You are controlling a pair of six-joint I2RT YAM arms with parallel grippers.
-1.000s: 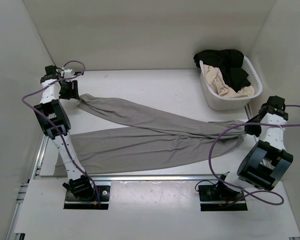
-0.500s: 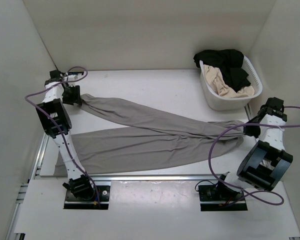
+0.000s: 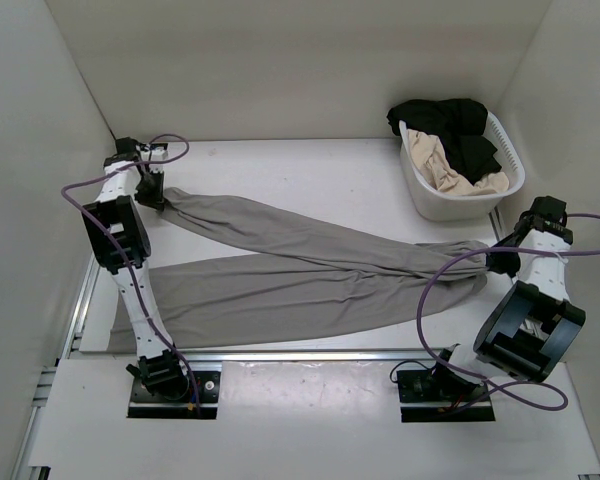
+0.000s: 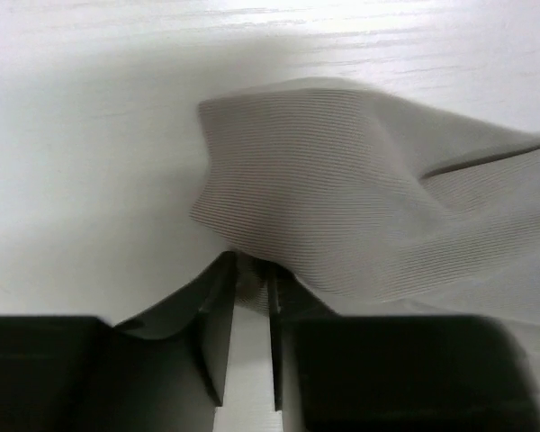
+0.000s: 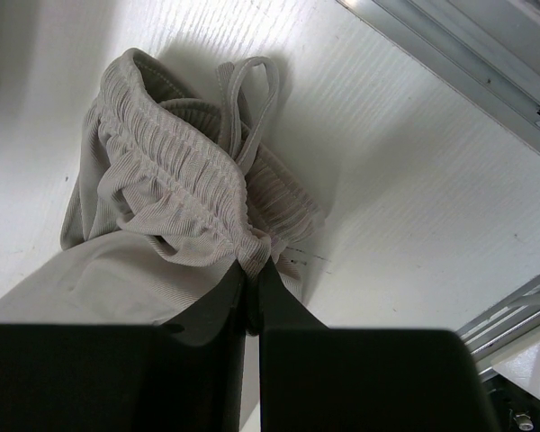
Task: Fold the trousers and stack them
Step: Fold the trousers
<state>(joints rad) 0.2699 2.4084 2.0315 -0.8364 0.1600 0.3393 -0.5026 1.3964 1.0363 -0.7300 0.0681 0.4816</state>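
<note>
We see trousers [image 3: 280, 295] of matt, finely ribbed grey cloth, a smooth, faintly grained white table [image 3: 310, 175], a white plastic basket [image 3: 425, 202].

Claw [image 5: 250, 274] fingers pressed nearly together, pinching the gathered waistband [image 5: 184, 166] of the grey trousers [image 5: 117, 234]. Waistband bunches up and left of the claw, ruffled and lifted slightly off the white counter [image 5: 414, 207]. Drawstring [image 5: 252, 90] loop lies just above the claw, on the counter. Smooth grey fabric spreads left of the claw. Metal rail [image 5: 468, 45] runs diagonally, far upper right.
</note>
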